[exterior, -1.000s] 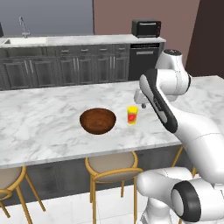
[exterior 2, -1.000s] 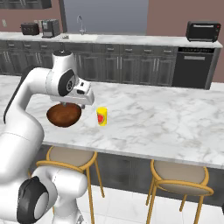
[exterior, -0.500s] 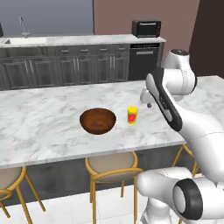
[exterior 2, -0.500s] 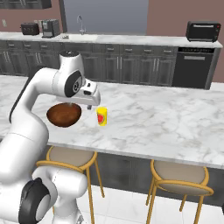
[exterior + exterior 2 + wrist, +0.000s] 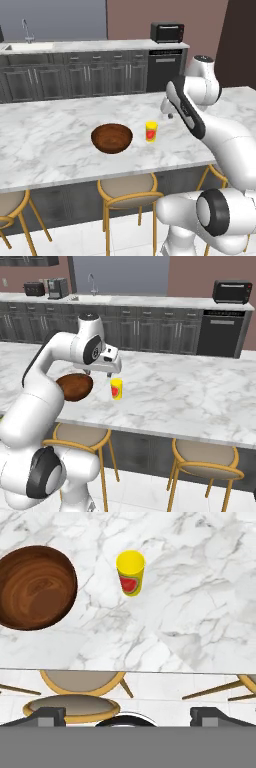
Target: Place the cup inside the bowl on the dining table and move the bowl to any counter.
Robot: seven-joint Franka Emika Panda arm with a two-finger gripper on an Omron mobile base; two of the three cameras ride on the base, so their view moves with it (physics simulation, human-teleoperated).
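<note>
The small yellow cup point(image 5: 151, 132) with a red mark stands upright on the marble dining table point(image 5: 45, 125), just right of the dark wooden bowl point(image 5: 112, 138) and apart from it. In the right base view the cup point(image 5: 116, 389) stands right of the bowl point(image 5: 75, 386), which my arm partly hides. My gripper point(image 5: 168, 113) hovers above the table, a little beyond the cup, and is open with nothing in it. From the hand view, the cup point(image 5: 131, 573) and bowl point(image 5: 35, 587) lie far below the widely spread fingertips point(image 5: 47, 714).
Gold-framed stools point(image 5: 129, 192) line the table's near edge. Behind the table runs the counter point(image 5: 90, 46) over dark cabinets, with a sink point(image 5: 27, 45) and a toaster oven point(image 5: 167, 32). A coffee machine point(image 5: 57, 288) stands at its left end.
The arm has swung its upper links to the right in the left base view, and the gripper has drifted slightly right and back above the cup. Cup and bowl have not moved.
</note>
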